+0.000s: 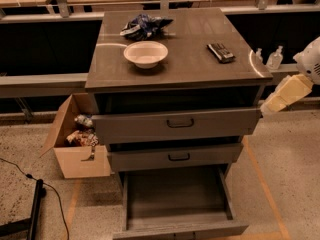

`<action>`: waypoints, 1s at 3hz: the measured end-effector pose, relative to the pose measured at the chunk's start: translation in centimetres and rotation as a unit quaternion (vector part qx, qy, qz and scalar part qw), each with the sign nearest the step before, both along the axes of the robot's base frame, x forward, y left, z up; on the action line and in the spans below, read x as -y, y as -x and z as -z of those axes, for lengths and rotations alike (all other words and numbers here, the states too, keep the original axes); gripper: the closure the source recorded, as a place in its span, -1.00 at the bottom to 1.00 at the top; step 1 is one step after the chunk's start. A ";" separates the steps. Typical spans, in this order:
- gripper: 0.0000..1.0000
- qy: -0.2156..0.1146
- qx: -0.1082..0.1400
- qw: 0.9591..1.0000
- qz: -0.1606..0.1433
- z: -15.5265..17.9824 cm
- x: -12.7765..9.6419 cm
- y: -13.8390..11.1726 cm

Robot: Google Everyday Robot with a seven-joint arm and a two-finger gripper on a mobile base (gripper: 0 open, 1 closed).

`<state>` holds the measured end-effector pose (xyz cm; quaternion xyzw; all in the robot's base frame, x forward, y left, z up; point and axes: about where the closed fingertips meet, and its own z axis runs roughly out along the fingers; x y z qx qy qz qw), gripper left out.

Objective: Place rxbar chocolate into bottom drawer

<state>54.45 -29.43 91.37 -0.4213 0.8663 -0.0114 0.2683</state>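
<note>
The rxbar chocolate (pixel 221 52) is a small dark flat bar lying on the right side of the grey cabinet top (pixel 190 66). The bottom drawer (pixel 176 194) is pulled out wide, with a bare grey floor. My gripper (pixel 280 98) shows as a pale cream part at the end of the white arm (pixel 311 63). It hangs at the right edge of the view, beside the cabinet's right front corner, below and to the right of the bar. It holds nothing that I can see.
A white bowl (pixel 145 53) and a wrinkly blue-and-white bag (pixel 144 26) sit on the left of the cabinet top. The two upper drawers (pixel 177 125) stand slightly out. An open cardboard box (pixel 75 144) of items stands on the floor to the left. Two small bottles (pixel 274 59) stand behind on the right.
</note>
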 end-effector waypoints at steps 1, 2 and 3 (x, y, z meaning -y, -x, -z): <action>-1.00 -0.051 0.046 0.997 0.033 1.6 1.4 -4.6; -1.00 -0.083 0.085 0.991 0.053 2.8 1.6 -8.1; -1.00 -0.083 0.085 0.991 0.053 2.8 1.6 -8.1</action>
